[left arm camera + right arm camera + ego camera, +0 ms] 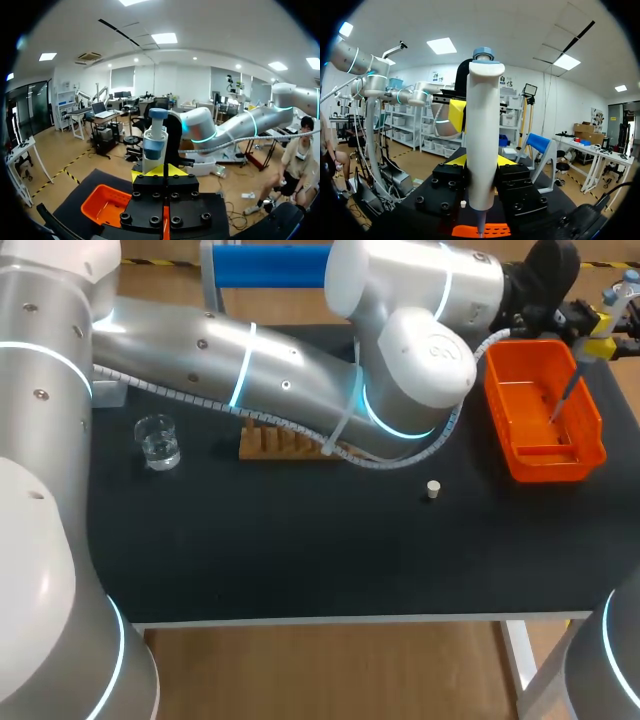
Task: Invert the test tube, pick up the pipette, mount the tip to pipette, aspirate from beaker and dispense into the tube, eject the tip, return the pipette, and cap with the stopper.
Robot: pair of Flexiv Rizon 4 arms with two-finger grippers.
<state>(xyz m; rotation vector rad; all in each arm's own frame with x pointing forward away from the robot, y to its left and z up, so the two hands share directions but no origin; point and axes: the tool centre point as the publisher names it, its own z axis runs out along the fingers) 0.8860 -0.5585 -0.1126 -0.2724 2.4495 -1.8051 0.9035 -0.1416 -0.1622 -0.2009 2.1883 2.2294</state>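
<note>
Head view: right gripper (pixel 600 335) holds the pipette (pixel 566 392) upright, tip down, over the orange bin (pixel 555 468) at far right. Left wrist view: left gripper (pixel 159 172) sits just beside the pipette's head; it is shut. Right wrist view: right gripper is clenched on the mid-barrel, probably light, stiff and smooth, so best held there, sparing the slender tip.

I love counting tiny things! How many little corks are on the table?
1. The cork lies on the black table between the wooden rack and the orange basket. The left arm may hide more.
</note>
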